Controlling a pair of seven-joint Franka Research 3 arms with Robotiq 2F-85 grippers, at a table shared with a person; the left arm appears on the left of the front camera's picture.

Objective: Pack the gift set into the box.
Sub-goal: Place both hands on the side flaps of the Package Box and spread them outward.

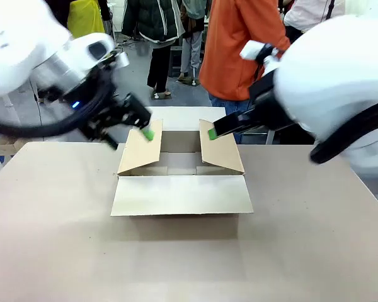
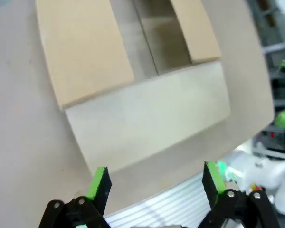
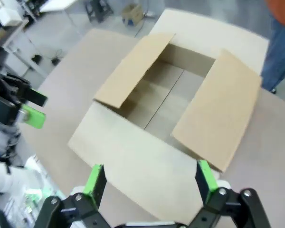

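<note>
Front view: the box (image 1: 179,194) is seen in the middle of the table (image 1: 50,239), with its near flap laid flat and both side flaps slanted upward. The left gripper (image 1: 142,128) and the right gripper (image 1: 213,131) are held in the air above the near side of the box, clear of the flaps. In the wrist views, both pincers are shown spread wide apart above the box. A person in orange (image 1: 236,44) is seen standing beyond.

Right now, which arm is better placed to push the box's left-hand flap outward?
Left: the left pincer, open, hovers high up on that flap's side of the box; the right pincer is on the opposite side.
</note>
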